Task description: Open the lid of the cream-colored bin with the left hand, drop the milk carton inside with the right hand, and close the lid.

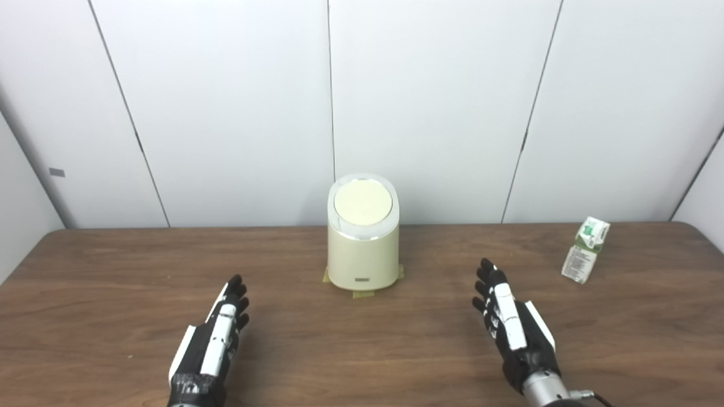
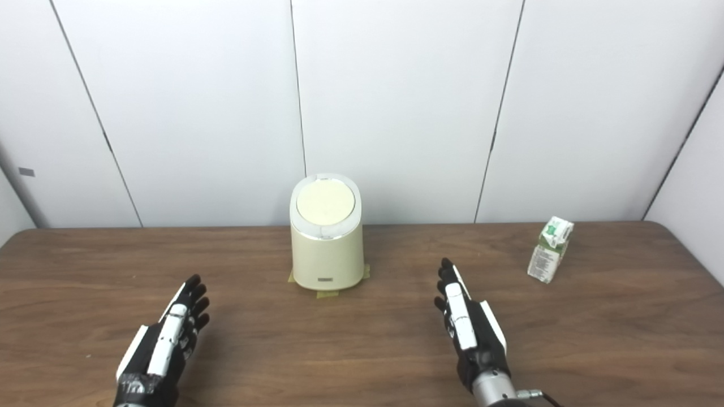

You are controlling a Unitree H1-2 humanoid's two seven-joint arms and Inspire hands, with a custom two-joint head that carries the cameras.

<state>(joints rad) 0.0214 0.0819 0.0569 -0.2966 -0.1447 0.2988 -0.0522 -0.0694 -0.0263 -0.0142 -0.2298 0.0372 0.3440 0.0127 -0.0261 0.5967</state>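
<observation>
The cream-colored bin stands upright at the middle of the table, its round lid shut flat on top. The milk carton, white and green, stands at the far right of the table. My left hand lies open and empty near the front left, well short of the bin. My right hand lies open and empty near the front right, between the bin and the carton, apart from both. The same scene shows in the right eye view, with the bin and carton.
The brown wooden table stretches wide, its back edge against white wall panels. Yellow tape marks lie under the bin's base. The table's right corner is rounded.
</observation>
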